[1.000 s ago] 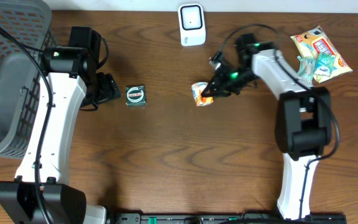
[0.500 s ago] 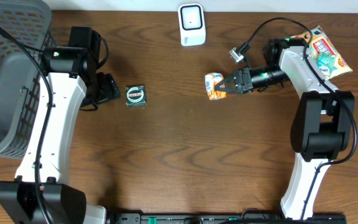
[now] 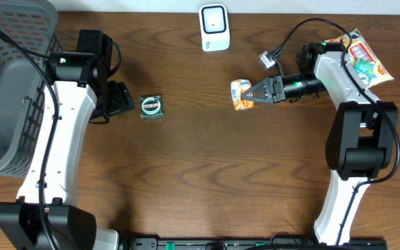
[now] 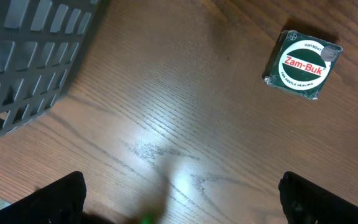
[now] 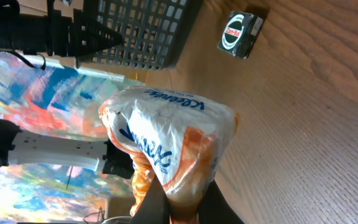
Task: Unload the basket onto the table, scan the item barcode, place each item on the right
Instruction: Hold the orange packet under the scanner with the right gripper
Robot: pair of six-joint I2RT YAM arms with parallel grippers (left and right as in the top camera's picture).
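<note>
An orange and white Kleenex tissue pack hangs well above the table, right of centre, with my right gripper shut on its end. In the right wrist view the pack fills the middle, pinched between the dark fingers. The white barcode scanner stands at the back edge, up and left of the pack. My left gripper is open over bare table, with nothing between its fingers. A green Zam-Buk box lies just right of it, also in the left wrist view.
A grey mesh basket takes up the far left, its wall showing in the left wrist view. Several snack packets lie in a pile at the back right, behind the right arm.
My right gripper has carried the tissue pack to the right and slightly up, and the arm has swung round to point left. The left arm and the Zam-Buk box have stayed put.
</note>
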